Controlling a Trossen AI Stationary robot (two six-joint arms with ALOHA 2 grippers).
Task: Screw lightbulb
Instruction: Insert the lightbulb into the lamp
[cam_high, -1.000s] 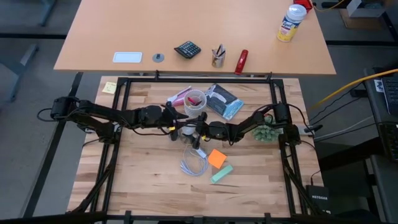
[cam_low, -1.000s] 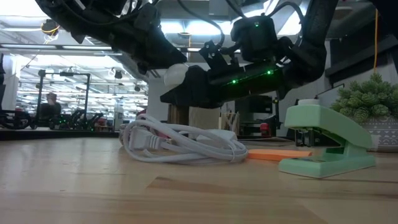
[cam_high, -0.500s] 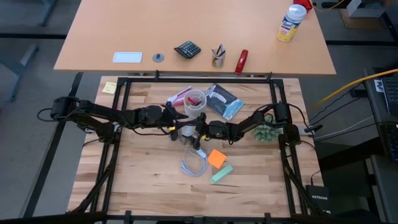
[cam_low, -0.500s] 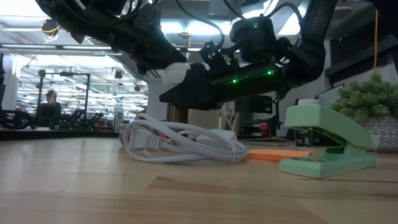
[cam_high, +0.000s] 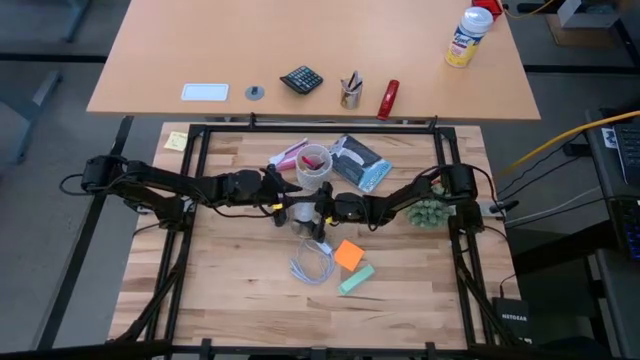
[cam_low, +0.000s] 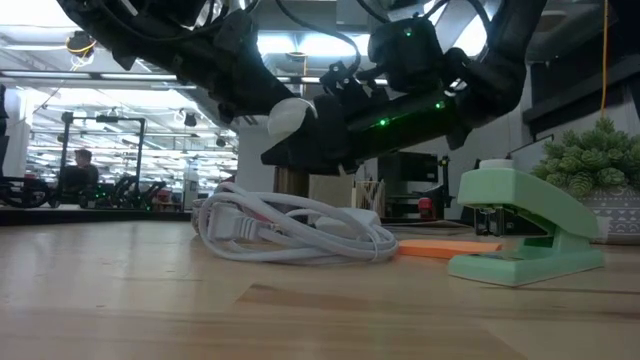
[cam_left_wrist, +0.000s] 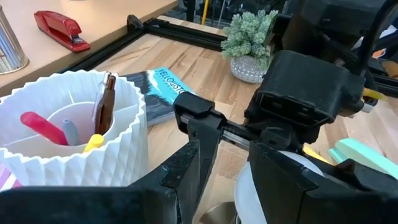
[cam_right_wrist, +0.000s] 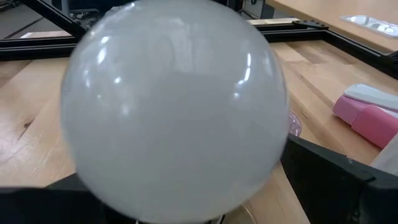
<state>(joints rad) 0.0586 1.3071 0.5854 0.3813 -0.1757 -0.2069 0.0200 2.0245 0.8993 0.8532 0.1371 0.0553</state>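
The lightbulb (cam_right_wrist: 180, 106) is white and round and fills the right wrist view. In the low view it (cam_low: 288, 115) shows above the table's middle. It also shows low in the left wrist view (cam_left_wrist: 267, 202). My right gripper (cam_high: 322, 211) reaches in from the table's right and is shut on it; its near finger (cam_low: 300, 155) runs below the bulb. My left gripper (cam_high: 288, 206) reaches in from the left and ends right beside the bulb. A brown post-like piece (cam_low: 290, 183) shows under the bulb; what it stands on is hidden. My right gripper pinches the bulb's round globe, low on its sides (cam_right_wrist: 273, 158), between its two fingers (cam_right_wrist: 339, 177). The fingers come about level from the table's right. The globe sticks up above them and is clear of the table.
A coiled white cord (cam_low: 290, 235) lies on the table just in front of the bulb. A green stapler (cam_low: 525, 235) and an orange pad (cam_high: 349, 254) lie to its right. A white ribbed cup with pens (cam_left_wrist: 68, 137), a blue packet (cam_high: 360, 162) and a small plant (cam_high: 428, 213) stand behind.
My right gripper has gone a little sideways with the lightbulb, which still sits in about the same place in the low view.
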